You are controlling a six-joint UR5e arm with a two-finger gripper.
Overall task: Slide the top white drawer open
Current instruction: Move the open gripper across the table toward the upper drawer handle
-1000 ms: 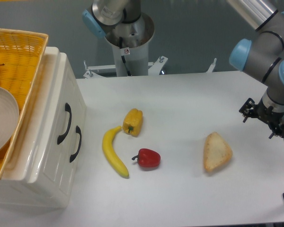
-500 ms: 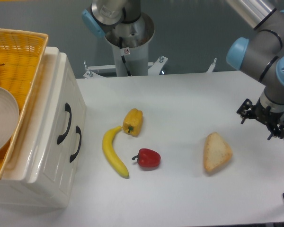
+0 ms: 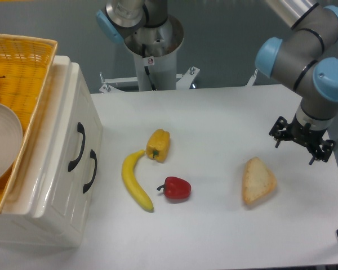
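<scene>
Leftward since a second ago, the claw (image 3: 301,143) hangs spread apart near the counter's (image 3: 214,112) right edge; the drawer (image 3: 67,135) is shut.

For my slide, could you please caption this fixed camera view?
UR5e gripper hovers near the bread, far from the closed top white drawer.

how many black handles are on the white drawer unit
2. The upper handle sits on the top white drawer; the lower handle sits on the drawer front below it. Other sides of the unit are hidden.
</scene>
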